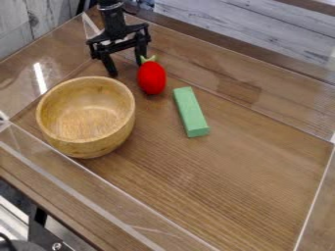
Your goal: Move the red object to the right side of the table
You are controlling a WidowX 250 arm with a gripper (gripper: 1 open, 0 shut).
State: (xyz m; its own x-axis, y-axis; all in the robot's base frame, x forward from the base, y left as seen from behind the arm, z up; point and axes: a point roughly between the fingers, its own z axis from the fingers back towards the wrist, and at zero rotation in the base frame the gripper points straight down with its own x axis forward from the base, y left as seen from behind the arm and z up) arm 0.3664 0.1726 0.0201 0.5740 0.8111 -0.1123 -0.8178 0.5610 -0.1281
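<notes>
My gripper is at the far side of the table, just beyond the wooden bowl, which I take as my landmark. My jaws stand wide apart, with nothing clamped between them. One dark finger reaches down toward the bowl's far rim, and the other stretches out to the bowl's right, ending close to the red object. The red object rests on the wood just off the bowl's far right rim, near it but a little apart from it. It lies nearer to the bowl than to the far wall. A pale green leafy piece shows at its far end, on the side turned away from me as the camera looks down, and my finger comes so close to that piece that I cannot tell whether we touch. To the right of the bowl, beyond a strip of bare tabletop, lies a long green block, flat and slightly slanted, its far end close to the red object and its near end pointing toward the camera's side. The red object sits between the bowl and that block, a bit farther off than both. The bowl itself is upright, its round mouth open toward the camera, and it stands near the clear wall on its left.
</notes>
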